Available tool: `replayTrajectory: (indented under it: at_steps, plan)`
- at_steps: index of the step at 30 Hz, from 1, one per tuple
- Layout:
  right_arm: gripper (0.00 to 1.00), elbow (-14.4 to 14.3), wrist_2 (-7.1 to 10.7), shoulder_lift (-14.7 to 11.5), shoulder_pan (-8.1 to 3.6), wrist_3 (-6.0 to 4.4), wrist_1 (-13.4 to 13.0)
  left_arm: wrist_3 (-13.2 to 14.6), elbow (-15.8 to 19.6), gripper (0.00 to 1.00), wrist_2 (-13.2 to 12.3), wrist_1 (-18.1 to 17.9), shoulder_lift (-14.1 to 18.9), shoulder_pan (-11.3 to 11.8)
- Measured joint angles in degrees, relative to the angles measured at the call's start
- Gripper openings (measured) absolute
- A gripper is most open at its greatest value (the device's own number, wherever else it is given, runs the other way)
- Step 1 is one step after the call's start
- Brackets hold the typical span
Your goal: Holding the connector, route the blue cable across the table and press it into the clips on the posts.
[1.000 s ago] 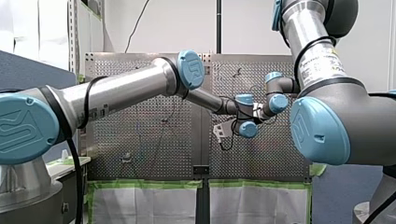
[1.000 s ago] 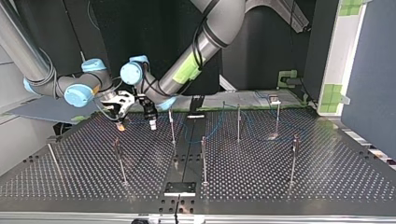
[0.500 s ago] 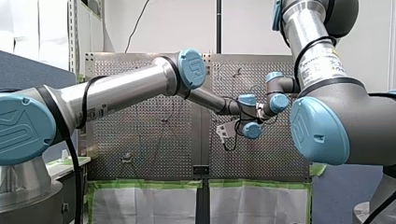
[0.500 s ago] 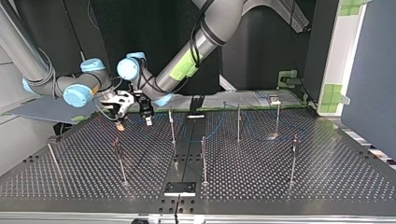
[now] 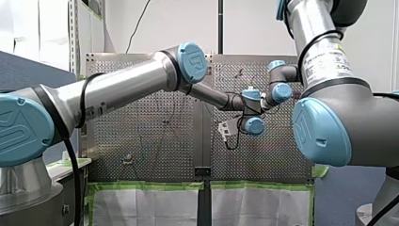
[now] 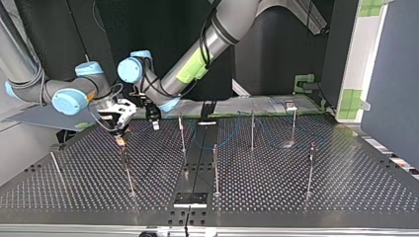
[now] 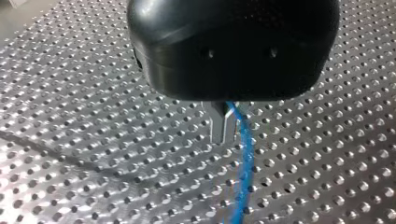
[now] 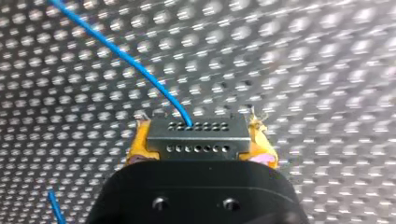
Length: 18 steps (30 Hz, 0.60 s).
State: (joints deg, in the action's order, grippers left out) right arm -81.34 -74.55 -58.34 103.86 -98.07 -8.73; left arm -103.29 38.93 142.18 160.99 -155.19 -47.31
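My right gripper (image 6: 119, 134) has closed its yellow pads (image 8: 138, 142) on the two short ends of the connector (image 8: 198, 138), and the hold looks firm and square. The blue cable (image 7: 244, 163) leaves the connector's upper row of holes and runs away over the perforated surface (image 6: 296, 197). My left gripper (image 7: 220, 128) has its metal fingers almost together, with only a thin slit between them. The cable comes out at one finger and hangs down from there, so I judge that it is pinched lightly there.

During the last second both grippers have moved along the surface's edge on the arms' side, toward the corner at the top view's left. The right gripper has also come higher and away from that edge. It is now just beside the top of the second post from the top view's left. The left gripper has followed and has risen a little, so the two are somewhat more apart than before.

This means, I think, that the connector end is being brought to this post. The cable is not yet pressed in there; the clip on the post is too small to make out. The next move needs the cable kept tight between the two grippers.
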Motion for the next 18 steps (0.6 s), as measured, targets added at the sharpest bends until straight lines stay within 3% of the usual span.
replayTrajectory:
  at_steps: [9, 18]
  plan:
    - [0.0, 0.0, 0.37, -4.2, -0.07, 0.15, 1.2, 0.1, 3.8, 0.0, 0.4, 0.8, 4.0, 0.4]
    - [0.0, -0.9, 1.01, -7.6, 0.38, 0.47, 2.1, 2.1, 8.6, 0.0, 0.8, 1.7, 8.8, 0.3]
